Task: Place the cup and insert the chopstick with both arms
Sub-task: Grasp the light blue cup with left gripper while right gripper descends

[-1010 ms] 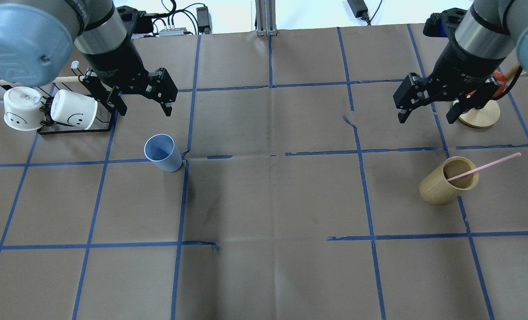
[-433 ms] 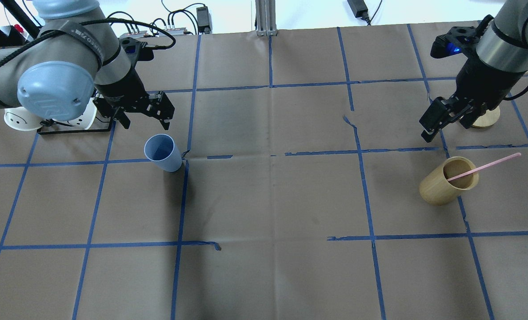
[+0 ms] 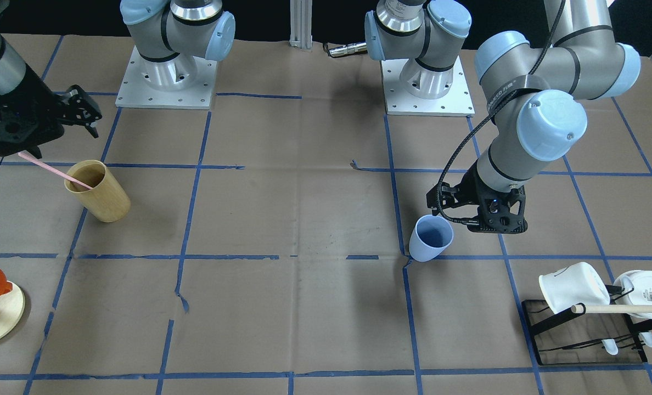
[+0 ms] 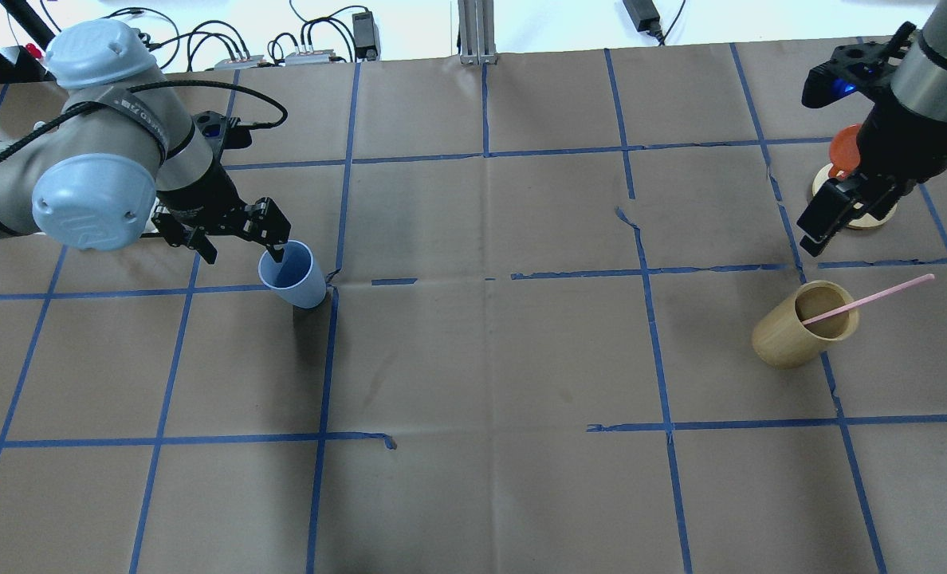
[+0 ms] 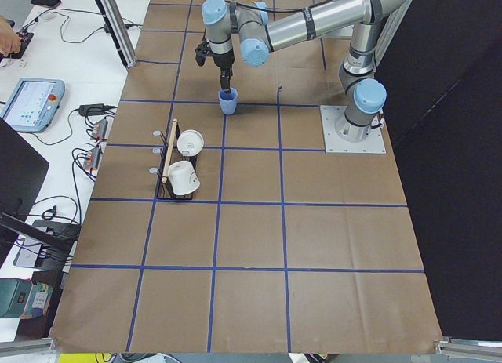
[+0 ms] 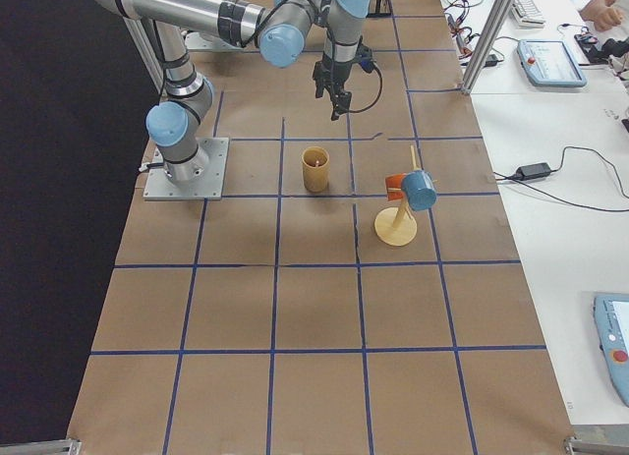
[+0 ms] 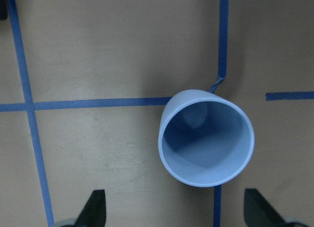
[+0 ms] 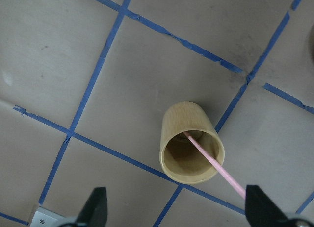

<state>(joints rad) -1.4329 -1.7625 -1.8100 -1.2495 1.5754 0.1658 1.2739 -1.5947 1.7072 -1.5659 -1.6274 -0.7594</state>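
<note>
The light-blue cup (image 4: 288, 275) stands upright on the brown paper, left of centre; it also shows in the front view (image 3: 430, 239) and the left wrist view (image 7: 206, 138). My left gripper (image 4: 242, 241) is open and empty just behind the cup, with its fingertips still above the rim. The pale-pink chopstick (image 4: 872, 299) leans in a tan wooden cup (image 4: 800, 323), sticking out to the right. My right gripper (image 4: 836, 211) is open and empty, above and behind the wooden cup (image 8: 191, 143). The right wrist view shows the chopstick (image 8: 216, 163) between the spread fingers.
A black rack with white mugs (image 3: 584, 318) and a wooden rod stands beside the left arm. A round wooden stand (image 4: 856, 211) with an orange piece is behind the right gripper. Blue tape lines grid the paper.
My left gripper has come down and forward to above the blue cup's rim. My right gripper has moved right. Both stay open.
</note>
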